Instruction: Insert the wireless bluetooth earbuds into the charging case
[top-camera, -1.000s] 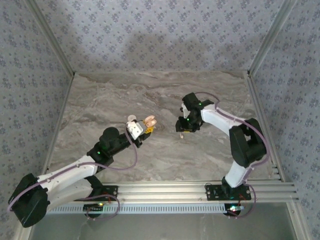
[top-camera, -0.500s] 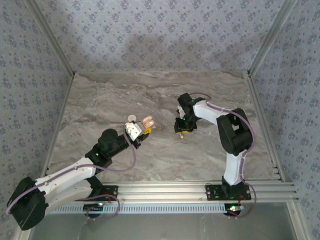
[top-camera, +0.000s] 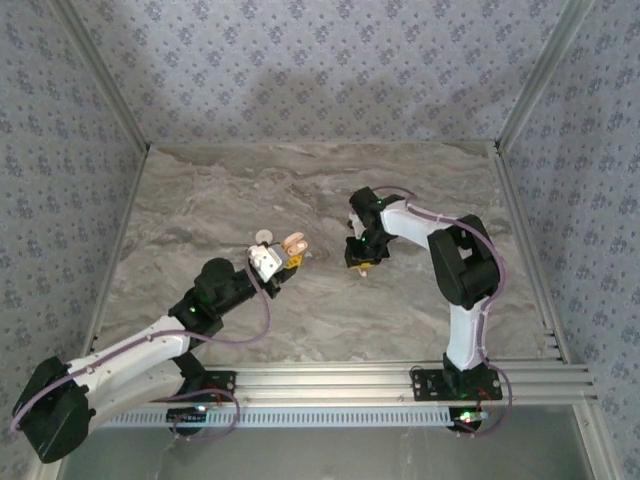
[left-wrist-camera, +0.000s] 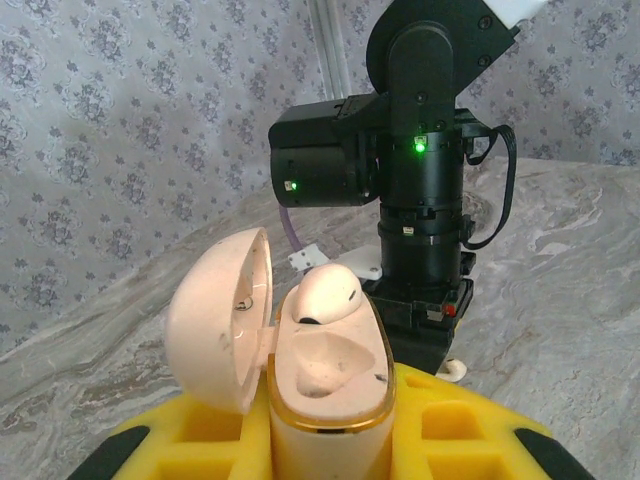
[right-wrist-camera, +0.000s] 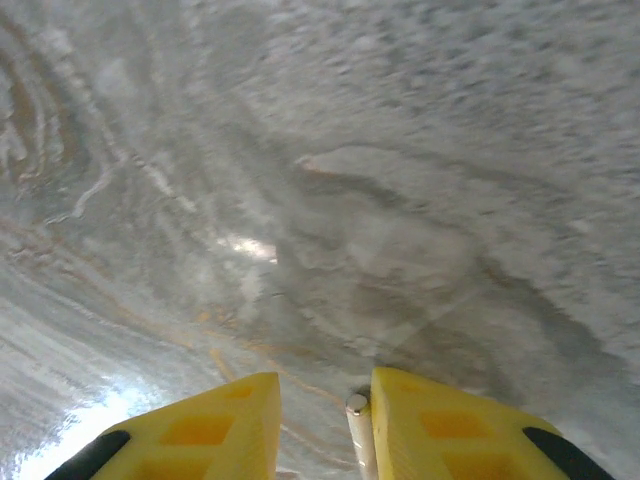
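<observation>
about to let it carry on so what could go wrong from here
The loose earbud lies off-centre against one finger of the open right tool, so closing may flick it away. The seated earbud in the charging case, gripped by the left tool, seems to sit high and might drop out if tilted.

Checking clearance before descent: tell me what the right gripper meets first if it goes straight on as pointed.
Probably the earbud, whose white stem sits just inside one finger of the open right gripper; otherwise the marble table it points down at. Depth is unclear.
</observation>
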